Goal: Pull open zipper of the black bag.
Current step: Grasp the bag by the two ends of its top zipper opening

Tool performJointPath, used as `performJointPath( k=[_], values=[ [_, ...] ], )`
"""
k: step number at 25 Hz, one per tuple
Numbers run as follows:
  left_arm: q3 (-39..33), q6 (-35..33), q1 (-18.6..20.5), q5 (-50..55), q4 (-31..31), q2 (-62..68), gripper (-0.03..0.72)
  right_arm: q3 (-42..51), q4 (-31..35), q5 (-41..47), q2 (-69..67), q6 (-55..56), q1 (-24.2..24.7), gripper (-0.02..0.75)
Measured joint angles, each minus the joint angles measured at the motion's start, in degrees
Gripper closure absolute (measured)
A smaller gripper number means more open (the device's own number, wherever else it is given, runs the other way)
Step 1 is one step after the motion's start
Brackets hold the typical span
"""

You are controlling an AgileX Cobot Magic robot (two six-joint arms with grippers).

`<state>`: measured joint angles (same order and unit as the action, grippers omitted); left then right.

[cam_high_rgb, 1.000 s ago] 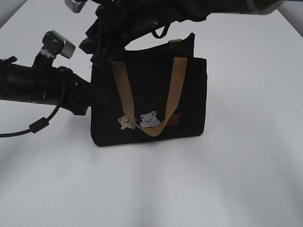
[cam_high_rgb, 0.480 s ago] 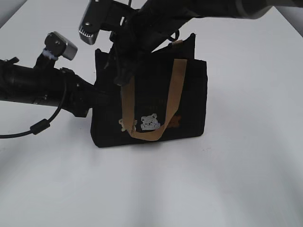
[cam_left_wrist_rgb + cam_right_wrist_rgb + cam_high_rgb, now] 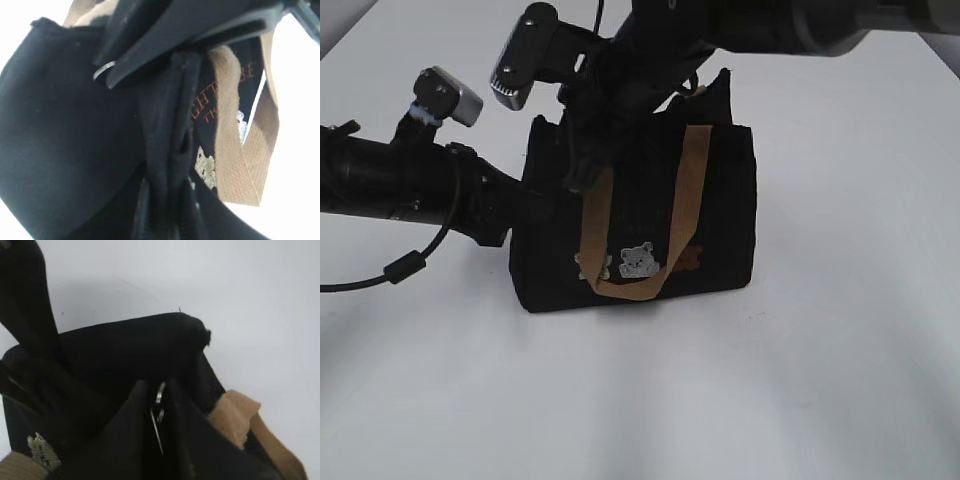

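Note:
The black bag (image 3: 720, 220) stands upright on the white table, its tan handle (image 3: 685, 200) hanging down the front over the bear and cat patches. My left gripper (image 3: 520, 205) comes in from the left and is shut on a fold of fabric at the bag's left side (image 3: 167, 205). My right gripper (image 3: 585, 170) reaches down from above to the bag's top left corner. In the right wrist view its fingers stand close together on the zipper's silver ring pull (image 3: 159, 397). The ring (image 3: 102, 71) also sticks out beside those fingers in the left wrist view.
The white table (image 3: 820, 380) lies in front of and to the right of the bag. The left arm's cable (image 3: 405, 265) loops low at the left. Both arms crowd the bag's upper left.
My right gripper has come down onto the bag's top left corner and closed on the ring pull. The tan handle swung a little. The left gripper kept its hold.

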<state>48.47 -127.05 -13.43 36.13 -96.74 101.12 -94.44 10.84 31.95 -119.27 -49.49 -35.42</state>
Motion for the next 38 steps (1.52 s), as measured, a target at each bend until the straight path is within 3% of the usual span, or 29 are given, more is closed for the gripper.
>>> performJointPath(
  k=[6, 15, 19, 24, 29, 33, 36, 38],
  values=[
    [0.05, 0.00, 0.00, 1.57, -0.49, -0.11, 0.576, 0.76, 1.93, 3.35, 5.19, 6.80, 0.39, 0.716],
    [0.11, 0.00, 0.00, 2.37, -0.65, -0.30, 0.576, 1.62, 30.81, 6.64, 9.94, 1.96, 7.52, 0.727],
    [0.11, 0.56, -0.06, 1.95, -0.64, -0.30, 0.576, 1.62, 35.08, 9.40, 10.25, 0.84, 10.95, 0.736],
    [0.11, 2.13, -0.11, 0.42, -0.75, -0.30, 0.576, 1.56, 34.24, 16.91, 10.45, 2.37, 18.05, 0.737],
    [0.11, 2.46, -0.11, -1.81, -0.75, -0.13, 0.576, 1.15, 20.67, 21.82, 11.32, 10.40, 25.46, 0.737],
    [0.11, 3.06, -0.11, -2.40, -0.99, -0.13, 0.571, 1.15, 17.76, 24.14, 11.38, 13.18, 26.78, 0.733],
    [0.11, 8.46, -0.11, -4.53, -0.22, -0.13, 0.494, 1.15, 20.63, 26.09, 11.38, 12.37, 24.68, 0.619],
    [0.11, 16.51, -0.05, -5.48, 3.41, -0.59, 0.398, 1.15, 22.42, 28.21, 11.48, 12.14, 23.78, 0.449]
  ],
)
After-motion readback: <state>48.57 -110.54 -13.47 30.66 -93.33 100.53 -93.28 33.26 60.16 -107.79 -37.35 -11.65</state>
